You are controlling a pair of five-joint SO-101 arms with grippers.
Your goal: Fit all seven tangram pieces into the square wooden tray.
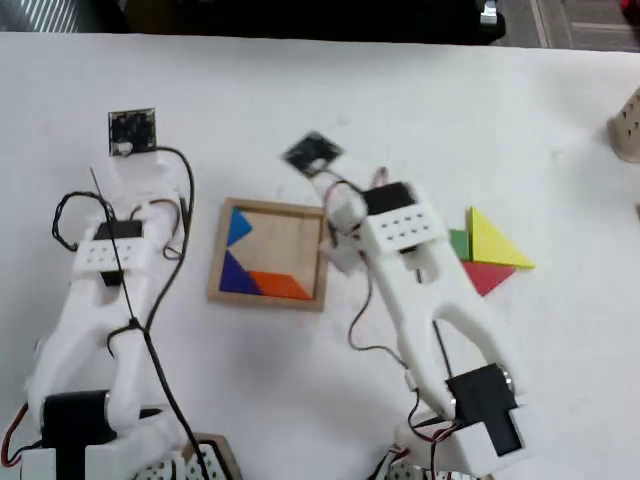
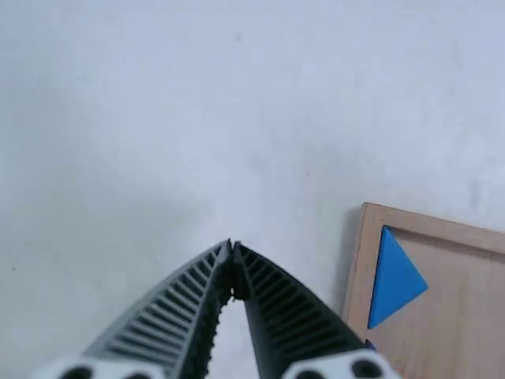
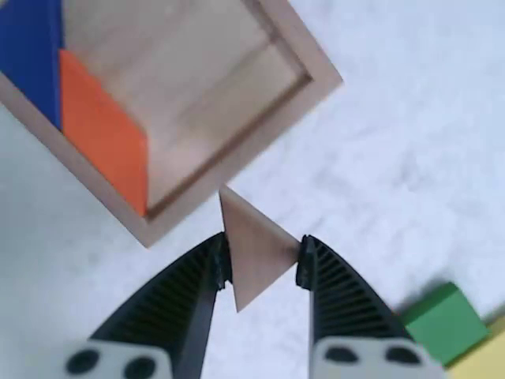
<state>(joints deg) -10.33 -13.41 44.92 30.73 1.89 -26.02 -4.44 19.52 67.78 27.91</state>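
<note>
While my left hand (image 2: pixel 233 246) hangs shut and empty over the bare worktop (image 2: pixel 158 118) just left of the square wooden tray (image 1: pixel 266 206), it threatens little, unless it drifts right and bumps the frame. Inside the tray, a light blue triangle (image 1: pixel 237 227) sits in the far left corner, a dark blue triangle (image 1: pixel 236 275) in the near left corner, and an orange parallelogram (image 1: pixel 280 285) along the near wall; a knock could shake these out of line.

My right hand (image 3: pixel 263 246) is clamped on a pale wooden triangle (image 3: pixel 252 264), just outside the tray's right rim with one tip near it. I judge the grip the main danger: I pinch slanting edges, so the piece may twist or squirt out. If I carry it in low, its tip could catch the rim and shove the whole tray. Set down at a wrong angle, it may sit proud or block later pieces.

Farther right, the green piece (image 1: pixel 459 244), yellow triangle (image 1: pixel 493 243) and red triangle (image 1: pixel 485 275) lie touching, beside my right arm, which could scatter them.
</note>
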